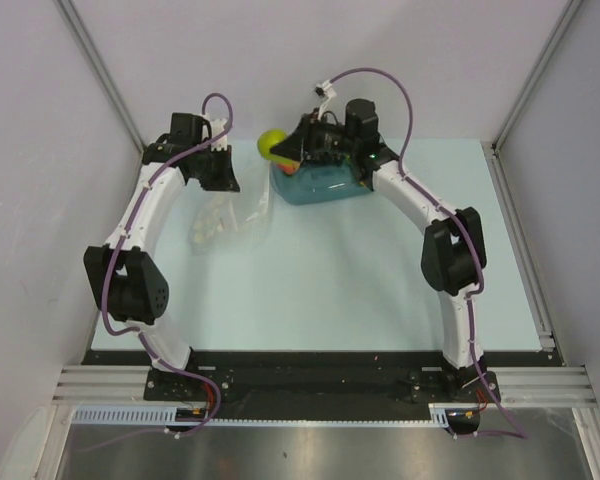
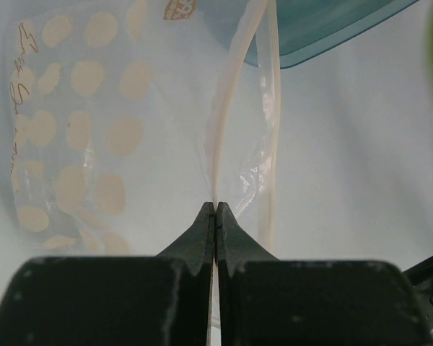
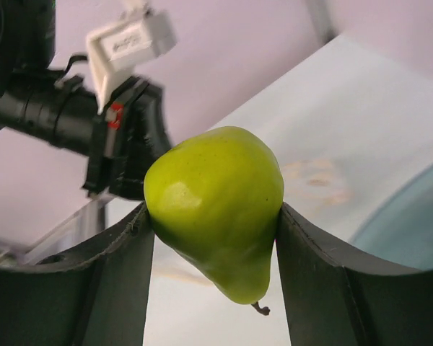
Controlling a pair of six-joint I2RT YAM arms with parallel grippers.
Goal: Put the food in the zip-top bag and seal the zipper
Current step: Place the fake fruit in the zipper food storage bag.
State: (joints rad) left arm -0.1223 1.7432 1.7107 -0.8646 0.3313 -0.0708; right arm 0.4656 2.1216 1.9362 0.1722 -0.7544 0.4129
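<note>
Left wrist view: the left gripper (image 2: 215,216) has its jaws pressed together on the pale zipper (image 2: 273,108) at the mouth of the clear zip-top bag (image 2: 94,144). The bag, printed with cream dots, hangs from the gripper above the pale table (image 1: 360,290). A corner of the teal tub (image 2: 325,29) shows just beyond the bag. On the right wrist camera, the right gripper (image 3: 213,216) is clamped on a green pear (image 3: 216,180), stem pointing down, clear of the table. Seen from above, the pear hangs at the far end of the table, by the tub's left rim and between the tub and the left gripper. It is outside the bag.
</note>
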